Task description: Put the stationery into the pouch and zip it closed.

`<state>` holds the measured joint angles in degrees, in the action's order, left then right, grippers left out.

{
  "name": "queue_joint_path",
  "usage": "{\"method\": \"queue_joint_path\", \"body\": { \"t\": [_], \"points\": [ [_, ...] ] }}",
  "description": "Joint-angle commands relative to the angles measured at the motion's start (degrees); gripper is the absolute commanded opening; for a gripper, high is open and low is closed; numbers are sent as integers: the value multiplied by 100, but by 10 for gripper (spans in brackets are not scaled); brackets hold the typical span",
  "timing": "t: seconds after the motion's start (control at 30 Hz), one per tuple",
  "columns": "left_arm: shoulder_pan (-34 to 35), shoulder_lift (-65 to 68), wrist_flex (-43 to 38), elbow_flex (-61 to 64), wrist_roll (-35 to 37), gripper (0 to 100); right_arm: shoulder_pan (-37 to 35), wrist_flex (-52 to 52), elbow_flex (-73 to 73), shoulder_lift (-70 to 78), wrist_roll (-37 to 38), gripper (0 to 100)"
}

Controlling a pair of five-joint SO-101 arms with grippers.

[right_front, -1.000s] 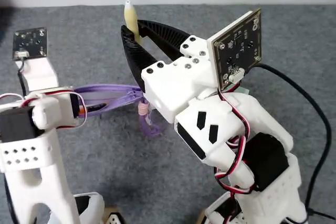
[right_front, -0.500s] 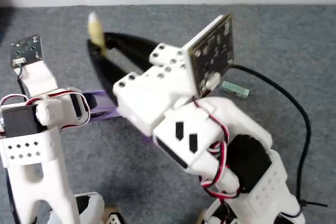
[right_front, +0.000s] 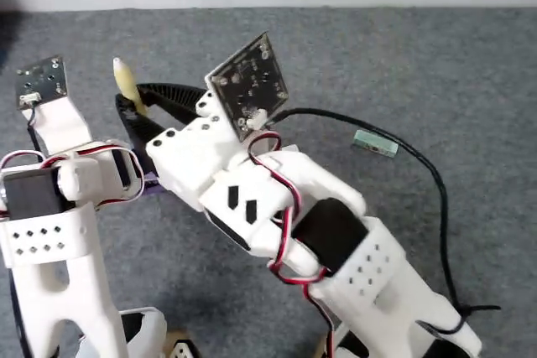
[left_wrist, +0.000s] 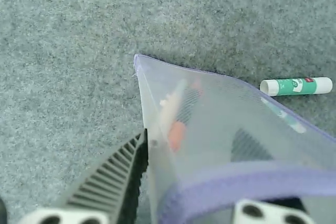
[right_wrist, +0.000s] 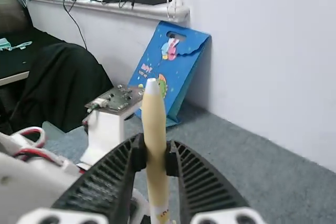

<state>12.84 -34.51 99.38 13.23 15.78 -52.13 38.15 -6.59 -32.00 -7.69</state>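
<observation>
My right gripper (right_front: 134,108) is shut on a cream pen (right_front: 126,83), which stands tip-up between the black fingers (right_wrist: 156,156). It hangs just beyond the left arm, above the spot where the pouch lies. The pouch (left_wrist: 220,135) is translucent mesh with a purple zip band, and a cream and orange item (left_wrist: 176,124) shows through its wall. My left gripper (left_wrist: 184,203) is open at the pouch's rim. In the high view a purple sliver of the pouch (right_front: 154,184) peeks out under the right arm. A green and white glue stick (right_front: 375,142) (left_wrist: 296,86) lies on the grey mat.
The right arm's black cable (right_front: 419,165) runs across the mat past the glue stick. The left arm's camera board (right_front: 42,81) (right_wrist: 113,99) stands close to the right gripper. A blue gift bag (right_wrist: 170,72) leans on the wall behind.
The right arm has swung left with the pen, from the mat's middle to beside the left arm. It now covers the pouch in the high view. The left arm has shifted slightly and opened its gripper.
</observation>
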Motion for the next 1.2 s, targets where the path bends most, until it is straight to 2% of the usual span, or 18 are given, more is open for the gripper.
{"method": "queue_joint_path", "body": {
  "t": [0.0,0.23,0.43,0.57,0.77,0.93,1.07,1.17],
  "points": [
    [9,0,114,-66,62,250,127,-699,-264,-4,273,8],
    [35,9,114,-66,53,250,145,-602,-905,-66,396,28],
    [35,9,114,-66,44,250,215,-92,-905,-189,387,200],
    [35,9,114,-66,44,250,224,224,-914,-532,387,155],
    [35,9,114,-66,44,250,303,989,-932,-1024,369,2],
    [9,9,114,-101,44,250,312,1754,-1020,-1103,264,7],
    [0,9,114,-470,44,250,514,1727,-1451,-1086,167,9],
    [0,9,123,-734,35,250,716,1305,-1890,-1086,193,8]
  ]
}}
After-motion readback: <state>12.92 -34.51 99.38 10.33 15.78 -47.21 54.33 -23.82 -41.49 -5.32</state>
